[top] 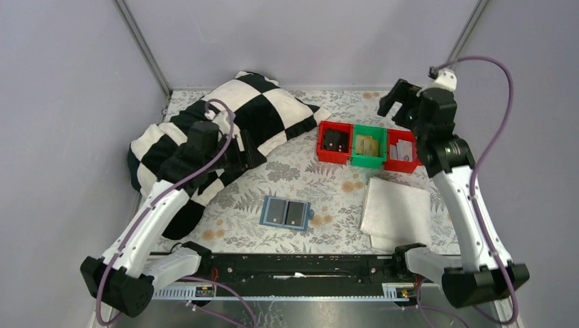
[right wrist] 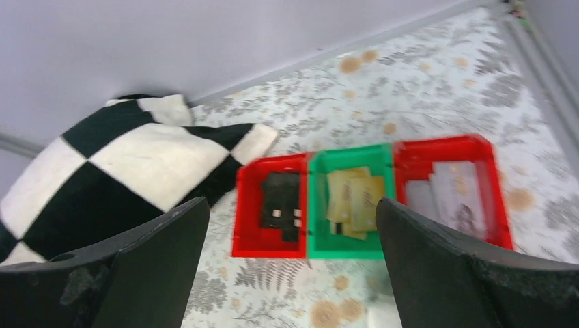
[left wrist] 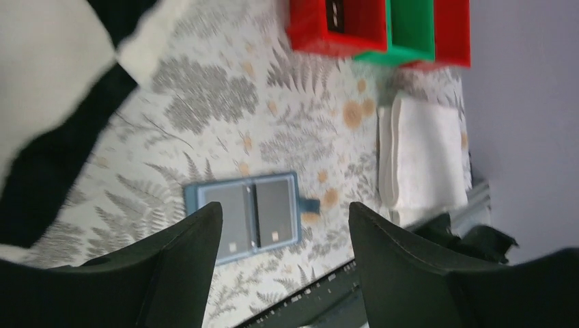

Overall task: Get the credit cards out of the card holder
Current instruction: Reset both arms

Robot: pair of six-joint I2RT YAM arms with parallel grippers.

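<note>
The teal-blue card holder (top: 285, 213) lies open and flat on the fern-patterned table, its snap tab pointing right. Its two panels each hold a dark grey card (left wrist: 235, 217) (left wrist: 276, 208). My left gripper (top: 232, 152) hangs over the checkered cloth, up and to the left of the holder. In the left wrist view it (left wrist: 285, 208) is open and empty, with the holder (left wrist: 246, 215) far below between the fingers. My right gripper (top: 399, 102) is raised high at the back right, above the bins. In the right wrist view it (right wrist: 292, 205) is open and empty.
A black-and-white checkered cloth (top: 225, 130) is bunched at the back left. A red bin (top: 334, 142) with black cards, a green bin (top: 369, 147) with yellow cards and a red bin (top: 403, 150) with pale cards stand in a row. A folded white cloth (top: 396, 212) lies right of the holder.
</note>
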